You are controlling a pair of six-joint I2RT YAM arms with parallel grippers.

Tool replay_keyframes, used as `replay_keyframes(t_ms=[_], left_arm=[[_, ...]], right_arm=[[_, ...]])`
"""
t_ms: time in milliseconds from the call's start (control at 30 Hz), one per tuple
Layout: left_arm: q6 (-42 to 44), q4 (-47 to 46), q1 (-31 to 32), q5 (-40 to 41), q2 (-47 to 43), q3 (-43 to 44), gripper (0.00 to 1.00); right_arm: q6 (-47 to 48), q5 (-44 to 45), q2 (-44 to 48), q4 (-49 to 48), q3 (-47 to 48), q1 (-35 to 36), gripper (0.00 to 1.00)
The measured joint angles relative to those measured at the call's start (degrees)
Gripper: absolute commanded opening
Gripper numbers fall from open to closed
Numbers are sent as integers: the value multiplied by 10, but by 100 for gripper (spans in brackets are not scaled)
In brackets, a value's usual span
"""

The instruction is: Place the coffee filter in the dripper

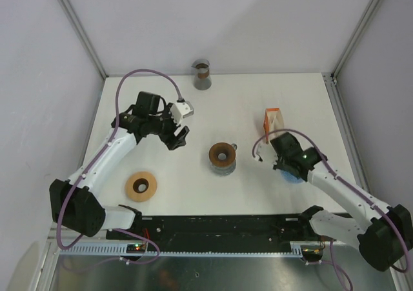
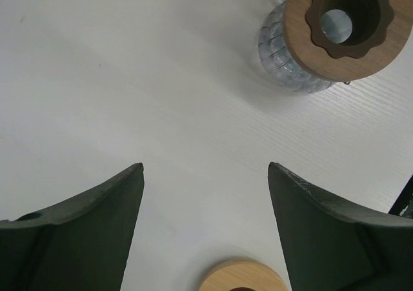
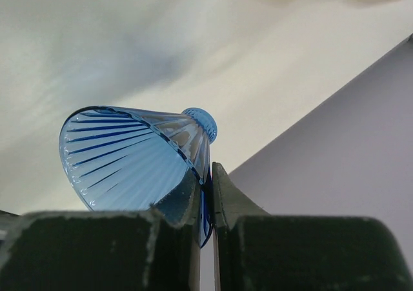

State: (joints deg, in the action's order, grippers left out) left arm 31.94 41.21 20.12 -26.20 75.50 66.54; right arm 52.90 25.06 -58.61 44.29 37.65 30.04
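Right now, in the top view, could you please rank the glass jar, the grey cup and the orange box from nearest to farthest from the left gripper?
From the left gripper:
1. The glass jar, just to its right, mid-table.
2. The grey cup, at the far edge.
3. The orange box, well over on the right side.

Your white-shelled, black-jointed left arm (image 1: 103, 159) and its matching right arm (image 1: 342, 189) each trail a thin purple cable (image 1: 145, 73). Both rise from bulky black bases (image 1: 77, 210). A small white camera block (image 1: 183, 110) sits at your left wrist. Up close, your left gripper (image 2: 205, 168) and right gripper (image 3: 205, 175) show matte, dark green-black plastic fingers (image 2: 84, 239), tapered, with grainy, scuffed faces.
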Motion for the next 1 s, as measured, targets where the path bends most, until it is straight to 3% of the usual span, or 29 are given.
replay_keyframes(t_ms=[167,433,567,767,1000], left_arm=[[-3,0,-18,0,0,1,83],[-31,0,-48,1,-4,24,84],[-52,0,-48,0,-6,44,84],[-103,0,-48,-14,-7,72,84],[-143,0,-49,-42,-31,81,84]], right_arm=[[-85,-85,-38,83,157,49,0],[-198,-233,-68,182,292,95,0],[-292,-282,-95,187,391,95,0],[-468,-334,-217,172,542,94,0],[-613,-383,-309,167,580,83,0]])
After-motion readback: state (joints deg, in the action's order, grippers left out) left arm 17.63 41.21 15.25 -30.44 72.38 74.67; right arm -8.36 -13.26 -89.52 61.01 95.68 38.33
